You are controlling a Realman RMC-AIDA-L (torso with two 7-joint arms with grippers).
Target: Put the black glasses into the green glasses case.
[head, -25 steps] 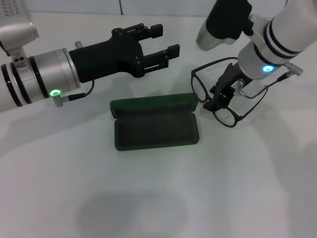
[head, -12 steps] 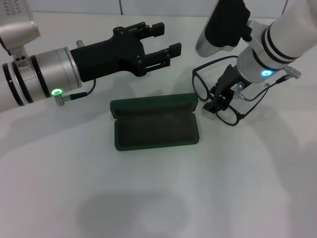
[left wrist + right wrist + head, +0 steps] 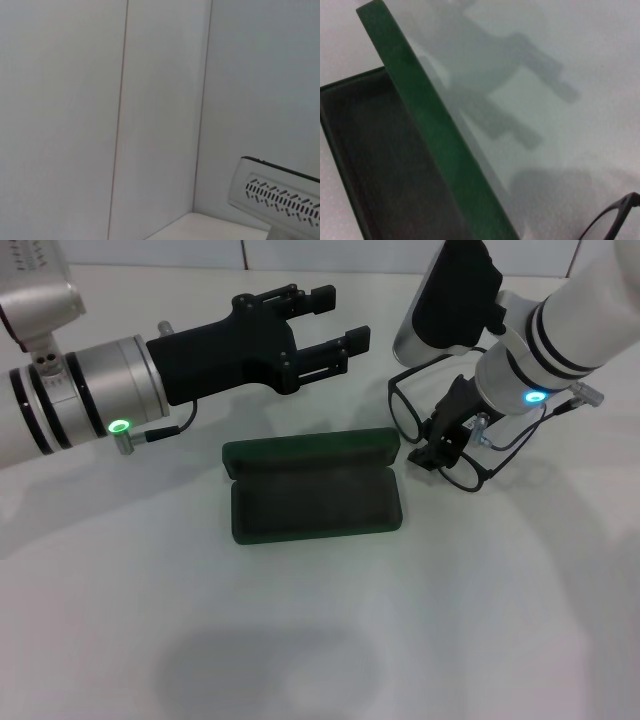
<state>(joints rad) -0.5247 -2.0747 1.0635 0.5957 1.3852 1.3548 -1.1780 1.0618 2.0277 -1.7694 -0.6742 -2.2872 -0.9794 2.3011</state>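
Glasses first: the black glasses look light, thin and easily bent, with lenses that would scratch, so the bridge or the frame front is the safer place to hold, not a slim temple. They lie at three o'clock of the open green glasses case, just beside its end. The right gripper is down on the frame's middle, fingers still closing around it as far as I can judge. The left gripper, fingers spread and empty, hovers at twelve o'clock of the case.
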